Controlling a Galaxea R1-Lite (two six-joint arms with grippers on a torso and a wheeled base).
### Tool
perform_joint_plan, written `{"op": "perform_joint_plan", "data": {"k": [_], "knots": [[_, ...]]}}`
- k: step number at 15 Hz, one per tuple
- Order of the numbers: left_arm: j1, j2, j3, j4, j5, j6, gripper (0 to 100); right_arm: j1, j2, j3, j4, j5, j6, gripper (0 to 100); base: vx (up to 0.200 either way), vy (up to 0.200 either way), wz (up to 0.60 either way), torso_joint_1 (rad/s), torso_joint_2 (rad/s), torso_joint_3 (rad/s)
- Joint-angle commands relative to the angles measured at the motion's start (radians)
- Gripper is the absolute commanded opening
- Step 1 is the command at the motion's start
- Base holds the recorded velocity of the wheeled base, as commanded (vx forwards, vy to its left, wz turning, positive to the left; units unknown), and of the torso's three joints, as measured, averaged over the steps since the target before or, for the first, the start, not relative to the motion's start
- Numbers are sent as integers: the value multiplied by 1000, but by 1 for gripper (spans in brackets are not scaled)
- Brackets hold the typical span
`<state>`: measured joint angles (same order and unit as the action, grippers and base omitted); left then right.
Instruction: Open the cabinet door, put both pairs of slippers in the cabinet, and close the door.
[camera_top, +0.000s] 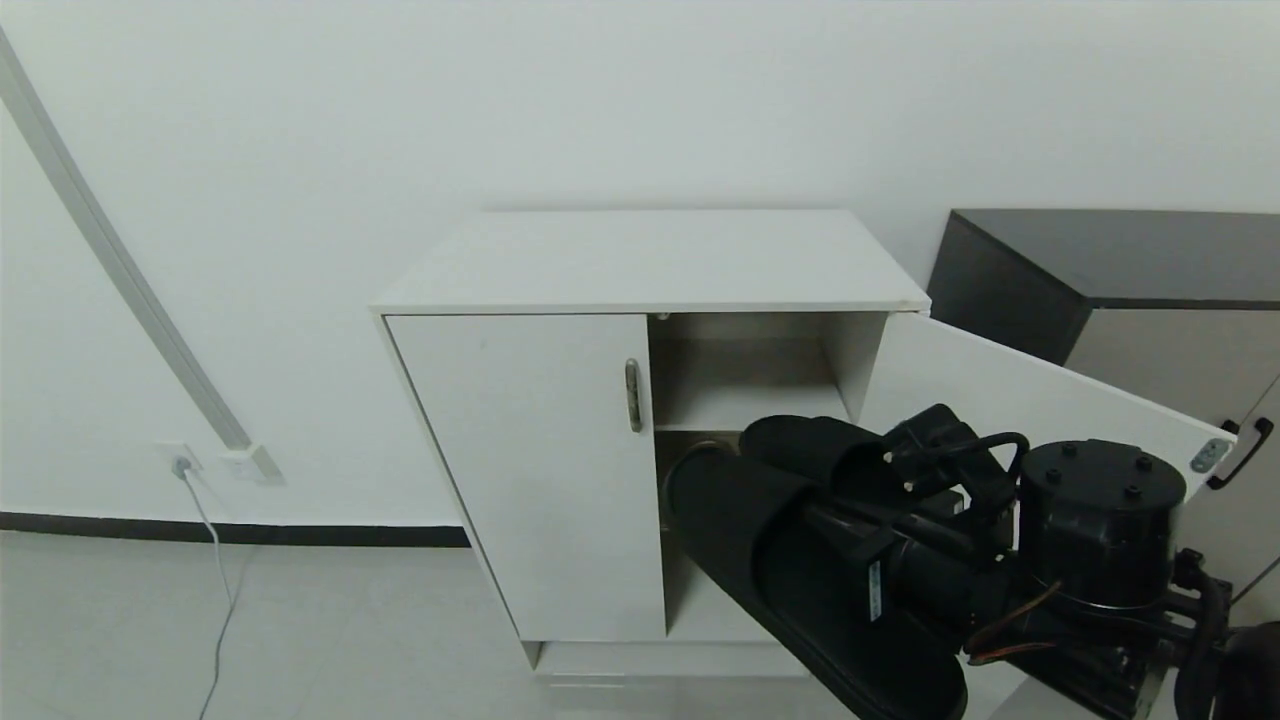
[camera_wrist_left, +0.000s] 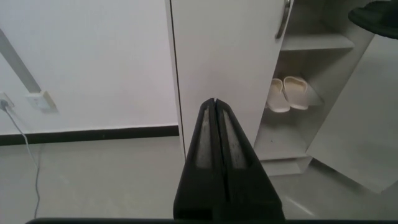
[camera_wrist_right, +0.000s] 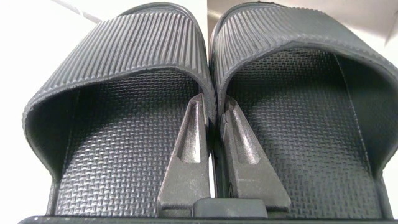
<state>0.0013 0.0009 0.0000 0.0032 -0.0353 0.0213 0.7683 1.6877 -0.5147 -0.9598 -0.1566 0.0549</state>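
Note:
The white cabinet (camera_top: 650, 260) stands against the wall with its left door (camera_top: 520, 460) shut and its right door (camera_top: 1000, 400) swung open. My right gripper (camera_wrist_right: 212, 124) is shut on the pair of black slippers (camera_wrist_right: 124, 74), pinching their two inner side walls together. In the head view the black slippers (camera_top: 760, 540) hang tilted in front of the open right compartment, toes toward the lower shelf. A pair of beige slippers (camera_wrist_left: 289, 93) lies side by side on the lower shelf inside. My left gripper (camera_wrist_left: 214, 124) is shut and empty, low before the shut door.
A dark cabinet (camera_top: 1100, 270) stands right of the open door, close to its edge. A wall socket (camera_top: 180, 462) with a cable hanging to the floor sits at the left. An upper shelf (camera_top: 750, 405) divides the open compartment. Bare floor lies left of the cabinet.

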Motion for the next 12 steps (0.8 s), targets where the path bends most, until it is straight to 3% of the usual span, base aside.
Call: {"op": "perform_joint_plan", "data": {"k": [1, 12], "knots": [[0, 1, 0, 0, 0, 0, 0, 2, 1, 2, 0, 0, 0, 0, 0, 0, 0, -173, 491, 305], [0, 1, 0, 0, 0, 0, 0, -4, 23, 4, -28, -1, 6, 0, 0, 0, 0, -133, 474, 337]]}}
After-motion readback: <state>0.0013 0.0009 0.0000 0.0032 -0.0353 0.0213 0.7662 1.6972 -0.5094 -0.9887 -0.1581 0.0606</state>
